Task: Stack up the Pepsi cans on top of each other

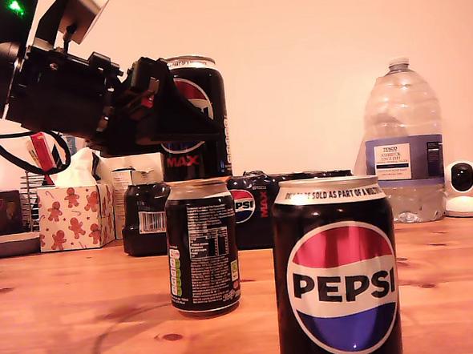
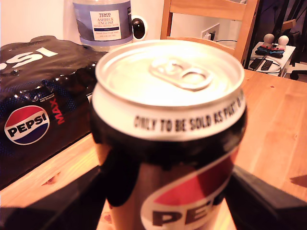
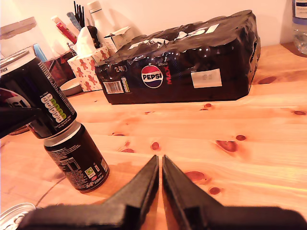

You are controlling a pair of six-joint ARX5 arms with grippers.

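Above the middle can [image 1: 201, 247], the first gripper [image 1: 186, 116] clamps a raised can [image 1: 197, 91], its base just over or touching the lower can's top; which is unclear. A third can [image 1: 336, 271] stands nearest the exterior camera. The second gripper [image 3: 159, 175] is closed and empty, low over the surface [image 3: 206, 129], near the middle can.

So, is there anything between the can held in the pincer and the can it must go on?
Nothing visible. The held can in my first pincer hangs just above the standing can; its silver top is bare. The multipack sits behind, apart.
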